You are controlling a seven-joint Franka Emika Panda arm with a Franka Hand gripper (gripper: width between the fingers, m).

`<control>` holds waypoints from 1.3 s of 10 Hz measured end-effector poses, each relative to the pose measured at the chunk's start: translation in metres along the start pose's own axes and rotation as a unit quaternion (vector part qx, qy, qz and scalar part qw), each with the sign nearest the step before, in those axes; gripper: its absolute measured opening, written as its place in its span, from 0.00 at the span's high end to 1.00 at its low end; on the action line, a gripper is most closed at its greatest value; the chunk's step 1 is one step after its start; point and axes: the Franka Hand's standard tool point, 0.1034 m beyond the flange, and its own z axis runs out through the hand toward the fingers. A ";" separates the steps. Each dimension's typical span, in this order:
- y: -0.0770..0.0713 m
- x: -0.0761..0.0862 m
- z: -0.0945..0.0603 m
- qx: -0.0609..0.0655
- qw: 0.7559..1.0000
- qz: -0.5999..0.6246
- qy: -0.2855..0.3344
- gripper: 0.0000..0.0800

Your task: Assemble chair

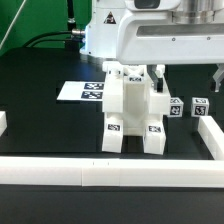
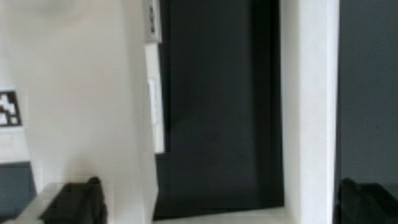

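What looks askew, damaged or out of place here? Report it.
Nothing stands out. The part-built chair sits squarely on the table, two loose cubes sit beside it on the exterior view's right, and the marker board lies flat.

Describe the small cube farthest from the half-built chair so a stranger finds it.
Find the blocky white chair mid-table. On the exterior view's right, pass the inner cube. Yours is the outer cube, nearest the border rail.
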 end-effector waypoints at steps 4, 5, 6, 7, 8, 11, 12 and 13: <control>-0.016 -0.005 -0.002 0.000 1.000 0.004 0.015 0.19; -0.025 -0.010 -0.007 -0.001 1.000 0.004 0.015 0.19; -0.033 -0.014 -0.011 0.000 1.000 0.007 0.017 0.19; -0.038 -0.018 -0.016 0.003 1.000 0.005 0.019 0.19; -0.042 -0.028 -0.018 0.006 1.000 0.001 0.018 0.19; -0.047 -0.053 -0.007 0.008 1.000 0.017 0.023 0.19; -0.047 -0.051 -0.008 0.009 0.999 0.018 0.026 0.19; -0.047 -0.052 -0.007 0.009 0.999 0.017 0.025 0.19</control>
